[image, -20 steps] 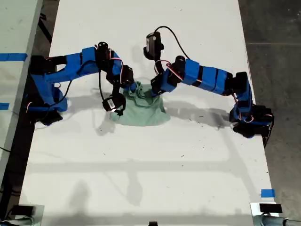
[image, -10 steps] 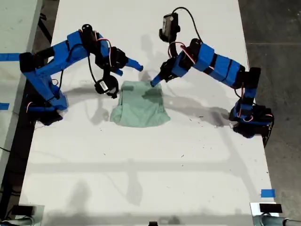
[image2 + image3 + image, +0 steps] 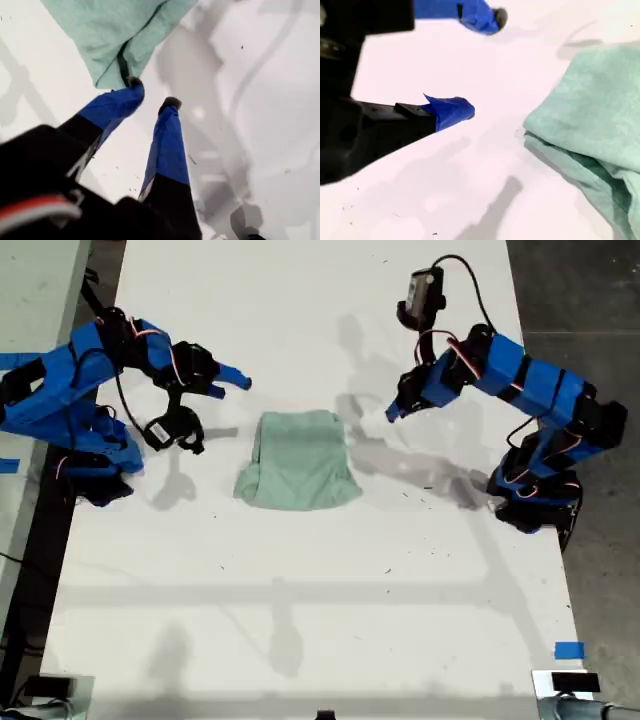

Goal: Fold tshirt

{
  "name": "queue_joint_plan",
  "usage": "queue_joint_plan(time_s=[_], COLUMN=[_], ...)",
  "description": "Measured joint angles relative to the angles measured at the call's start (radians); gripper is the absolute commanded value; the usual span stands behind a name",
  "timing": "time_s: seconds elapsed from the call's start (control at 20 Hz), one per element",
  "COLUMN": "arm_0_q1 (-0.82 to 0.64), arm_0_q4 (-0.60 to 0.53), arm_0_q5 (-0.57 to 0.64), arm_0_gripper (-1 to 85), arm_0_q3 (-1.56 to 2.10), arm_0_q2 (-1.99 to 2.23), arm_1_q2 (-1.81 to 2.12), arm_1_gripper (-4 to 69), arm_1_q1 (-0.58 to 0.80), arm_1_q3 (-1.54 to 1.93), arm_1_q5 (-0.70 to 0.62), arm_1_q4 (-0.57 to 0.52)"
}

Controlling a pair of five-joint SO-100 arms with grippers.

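Both hands are clear of the tshirt (image 3: 298,460) right now. It's lying on the tabletop (image 3: 300,590) between the two arms as a small bundle, several layers thick. My first hand (image 3: 152,93) hangs just beside one corner of the tshirt, fingers apart, holding nothing. My second hand (image 3: 482,64) is near another edge of it, spread wide and empty too. I'd call the folding pretty much done, maybe a bit of tidying left. No bins or boxes anywhere in view.

My second gripper (image 3: 482,65) agape, empty — folded tshirt (image 3: 590,130) near, on white table (image 3: 470,190).
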Motion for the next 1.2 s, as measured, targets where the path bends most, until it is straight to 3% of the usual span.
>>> queue_joint_plan(time_s=[0.25, 0.45, 0.65, 0.85, 0.95, 1.1, 1.2], arm_0_q1=[0.155, 0.239, 0.273, 0.279, 0.339, 0.552, 0.626], arm_0_q4=[-0.172, -0.232, -0.213, -0.167, -0.144, -0.138, -0.138], arm_0_q5=[-0.156, -0.268, -0.282, -0.282, -0.299, -0.383, -0.367], arm_0_gripper=[0.1, 0.1, 0.1, 12.5, 13.8, 12.9, 13.2], arm_0_q3=[0.534, 0.834, 1.074, 1.081, 1.085, 1.085, 1.085], arm_0_q2=[0.5, 0.815, 1.204, 1.247, 1.247, 1.247, 1.247], arm_1_q2=[0.526, 0.845, 1.2, 1.411, 1.419, 1.42, 1.42], arm_1_gripper=[-0.9, -1.3, -1.4, 1.2, 1.4, 0.9, 0.8], arm_1_q1=[-0.002, -0.066, -0.109, -0.137, -0.163, -0.212, -0.236], arm_1_q3=[0.612, 1.002, 1.304, 1.387, 1.391, 1.391, 1.391], arm_1_q5=[0.153, 0.293, 0.431, 0.575, 0.505, 0.282, 0.11], arm_1_q4=[-0.098, -0.161, -0.192, -0.169, -0.169, -0.169, -0.163])
